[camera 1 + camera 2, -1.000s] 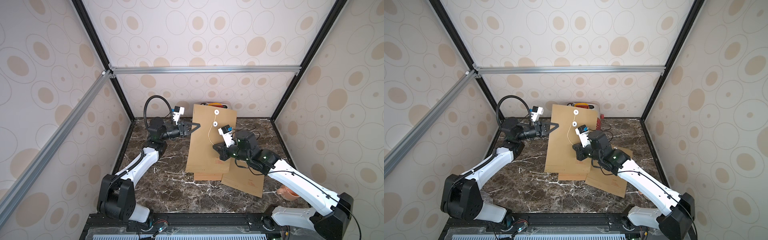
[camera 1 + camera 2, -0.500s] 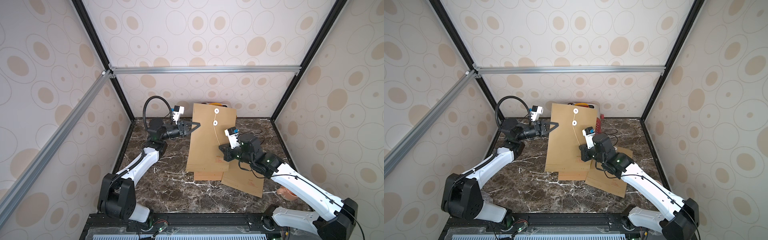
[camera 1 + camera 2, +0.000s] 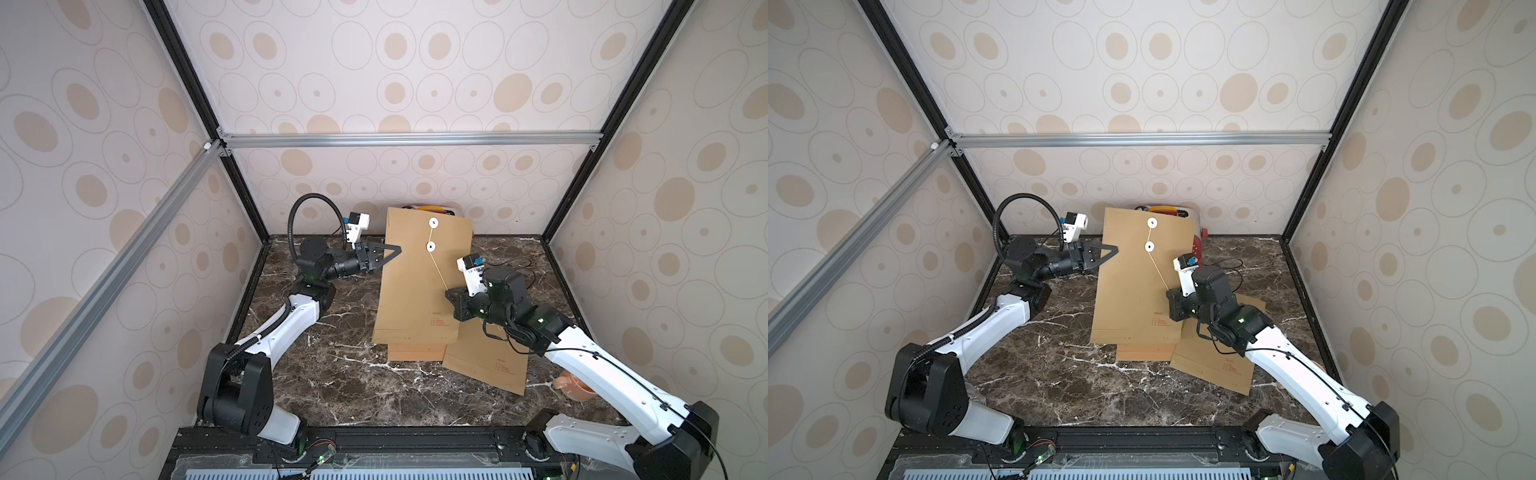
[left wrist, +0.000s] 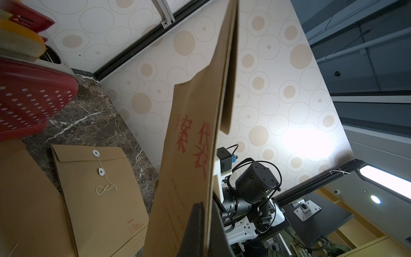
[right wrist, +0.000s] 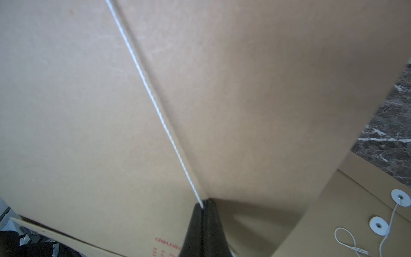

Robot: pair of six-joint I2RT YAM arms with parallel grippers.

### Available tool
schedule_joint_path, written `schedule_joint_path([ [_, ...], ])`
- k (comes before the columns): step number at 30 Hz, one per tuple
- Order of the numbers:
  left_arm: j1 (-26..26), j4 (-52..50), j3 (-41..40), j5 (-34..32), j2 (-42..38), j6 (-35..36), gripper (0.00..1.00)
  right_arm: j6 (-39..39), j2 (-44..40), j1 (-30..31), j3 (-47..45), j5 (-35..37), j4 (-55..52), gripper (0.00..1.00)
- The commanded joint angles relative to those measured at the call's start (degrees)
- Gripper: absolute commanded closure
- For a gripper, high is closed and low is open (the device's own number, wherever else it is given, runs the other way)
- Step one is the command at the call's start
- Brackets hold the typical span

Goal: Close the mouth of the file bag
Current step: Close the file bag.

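Right now the left jaws clamp the edge of the file bag, while the right jaws pinch its string taut.

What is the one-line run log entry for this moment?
left fingers: shut on file bag edge, bag tilted up | right fingers: shut on string, taut from lower button

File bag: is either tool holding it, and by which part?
The left tool pinches the file bag by its side edge near the flap. The right tool grips only its string, pulled taut.
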Motion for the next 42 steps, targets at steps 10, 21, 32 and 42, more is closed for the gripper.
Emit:
schedule_joint_path([
  [10,-0.8,-0.5,1.2,1.4,-1.3,2.5,1.0,-9.6,6.4,-9.4,19.3,-3.5,-14.2,1.0],
  [21,-0.9,-0.6,1.2,1.5,-1.5,2.6,1.0,-12.8,16.1,-11.5,30.6,-2.3,-20.4,1.0],
  [32,-1.1,-1.7,1.3,1.5,-1.5,3.3,1.0,-13.7,21.3,-12.4,38.5,1.6,-24.6,1.0],
  [42,-1.2,-2.1,1.3,1.4,-1.5,3.6,1.0,-13.0,22.3,-13.7,39.6,1.9,-25.8,1.0],
])
